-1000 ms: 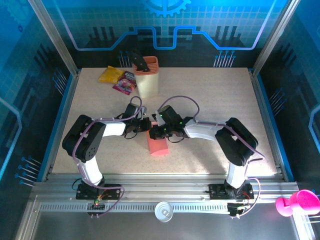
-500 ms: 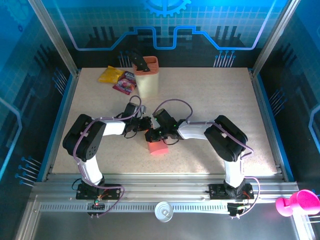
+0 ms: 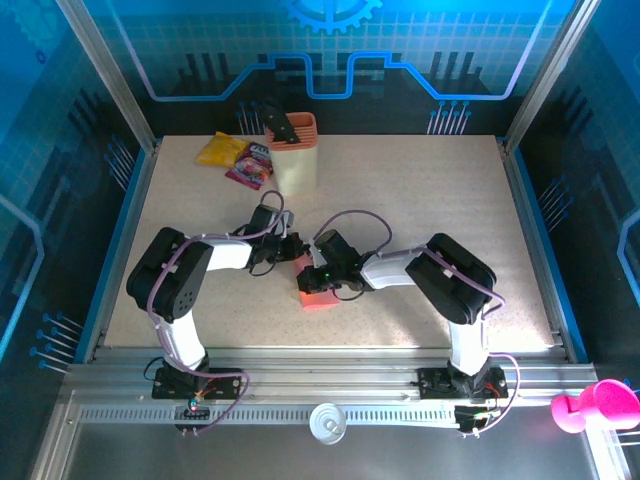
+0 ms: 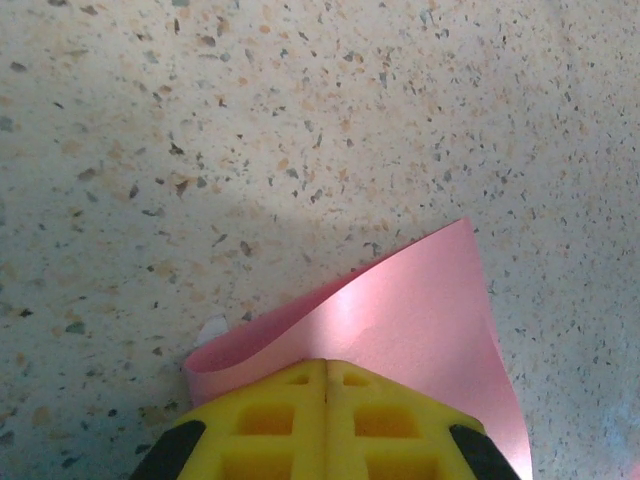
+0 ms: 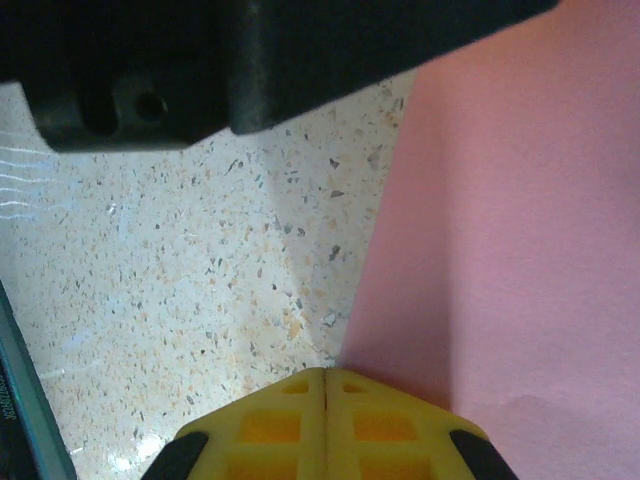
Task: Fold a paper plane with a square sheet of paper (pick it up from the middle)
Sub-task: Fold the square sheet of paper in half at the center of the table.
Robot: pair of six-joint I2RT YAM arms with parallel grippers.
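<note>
Right gripper (image 5: 326, 372), shut at the square sheet's edge, now sits further toward 7 o'clock; left gripper (image 4: 326, 362) clamped on it — fold tightening.

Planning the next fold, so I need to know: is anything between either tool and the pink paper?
Nothing visible does. The left tool is shut right on the paper, and the right tool is shut with its tips at the paper's edge.
</note>
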